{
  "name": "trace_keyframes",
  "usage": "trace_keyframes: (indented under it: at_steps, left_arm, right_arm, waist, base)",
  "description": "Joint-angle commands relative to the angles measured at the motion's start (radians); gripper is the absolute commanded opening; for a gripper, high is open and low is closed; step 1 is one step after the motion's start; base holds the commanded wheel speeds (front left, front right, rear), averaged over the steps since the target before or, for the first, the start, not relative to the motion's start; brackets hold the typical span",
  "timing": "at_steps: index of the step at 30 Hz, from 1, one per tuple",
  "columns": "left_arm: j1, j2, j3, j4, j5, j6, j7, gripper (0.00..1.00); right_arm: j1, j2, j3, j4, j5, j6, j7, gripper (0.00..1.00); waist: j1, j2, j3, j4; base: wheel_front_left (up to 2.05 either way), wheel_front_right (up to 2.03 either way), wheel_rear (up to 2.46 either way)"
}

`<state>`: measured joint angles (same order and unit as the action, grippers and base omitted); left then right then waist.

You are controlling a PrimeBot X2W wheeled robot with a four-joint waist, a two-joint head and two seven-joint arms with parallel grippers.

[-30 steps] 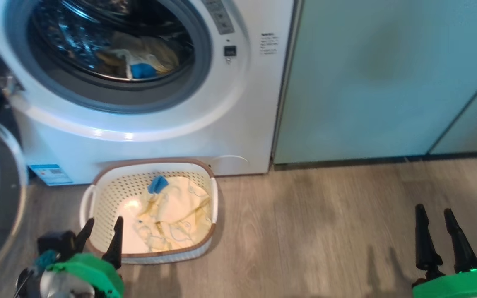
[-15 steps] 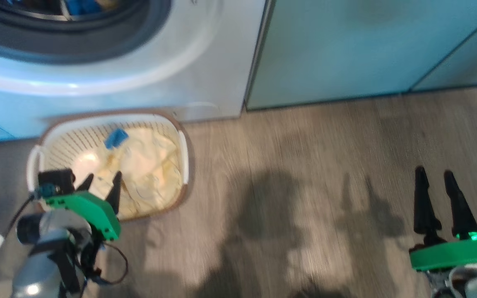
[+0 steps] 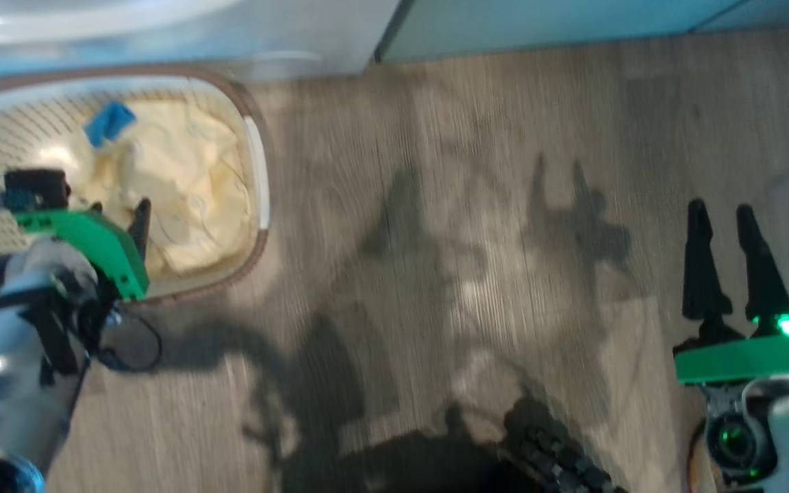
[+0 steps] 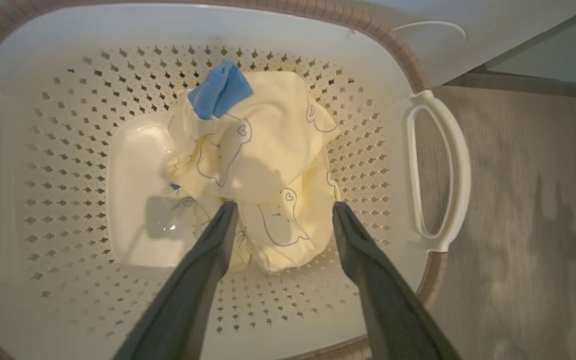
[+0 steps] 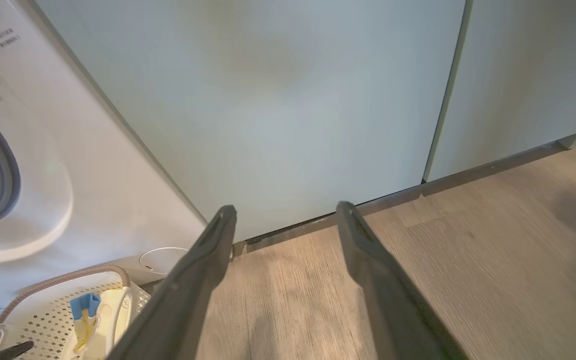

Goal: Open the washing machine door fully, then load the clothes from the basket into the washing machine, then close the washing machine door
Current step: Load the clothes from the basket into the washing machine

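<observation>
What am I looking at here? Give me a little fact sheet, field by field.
Left gripper: open, over the clothes, holding nothing
Right gripper: open, empty, above the floor
Clothes: pale yellow heap with blue trim, in the basket
Basket: on the wooden floor before the washing machine
Beside machine: pale green cabinet doors

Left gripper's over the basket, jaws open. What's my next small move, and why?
Probably lower the left gripper straight down onto the clothes. Its open fingers straddle the pale yellow bundle in the basket, but nothing is pinched yet, so a little descent should put fabric between them before closing.
</observation>
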<state>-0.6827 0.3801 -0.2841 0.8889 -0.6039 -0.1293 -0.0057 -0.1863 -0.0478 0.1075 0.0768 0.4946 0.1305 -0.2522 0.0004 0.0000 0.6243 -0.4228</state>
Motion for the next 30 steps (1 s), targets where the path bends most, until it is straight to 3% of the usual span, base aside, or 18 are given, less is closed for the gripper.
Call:
trace_keyframes:
  at_steps: [1,7,15,30]
  left_arm:
    - [-0.024,0.048,0.010,-0.004,-0.022,-0.001,0.011,1.00]
    - [-0.128,0.088,-0.088,0.049,-0.098,-0.001,0.128,1.00]
    - [-0.292,0.119,-0.141,0.162,-0.121,-0.001,0.186,1.00]
    - [-0.474,0.098,-0.298,0.263,-0.092,-0.001,0.242,1.00]
  right_arm:
    - [-0.014,-0.007,0.018,-0.032,0.012,0.000,-0.010,1.00]
    - [-0.053,-0.004,0.024,-0.040,0.013,0.000,-0.010,1.00]
    - [-0.084,-0.003,0.024,-0.049,0.011,0.000,-0.010,1.00]
    - [-0.085,-0.003,0.040,-0.048,0.002,0.000,-0.010,1.00]
  waist:
    - [-0.0004,0.0000,0.069,-0.016]
    - [-0.0004,0.0000,0.150,-0.023]
    - [-0.0004,0.0000,0.233,-0.017]
    - [-0.0004,0.0000,0.291,-0.007]
  base:
    - [0.00,0.00,0.00]
    - [0.00,0.00,0.00]
    - [0.00,0.00,0.00]
    - [0.00,0.00,0.00]
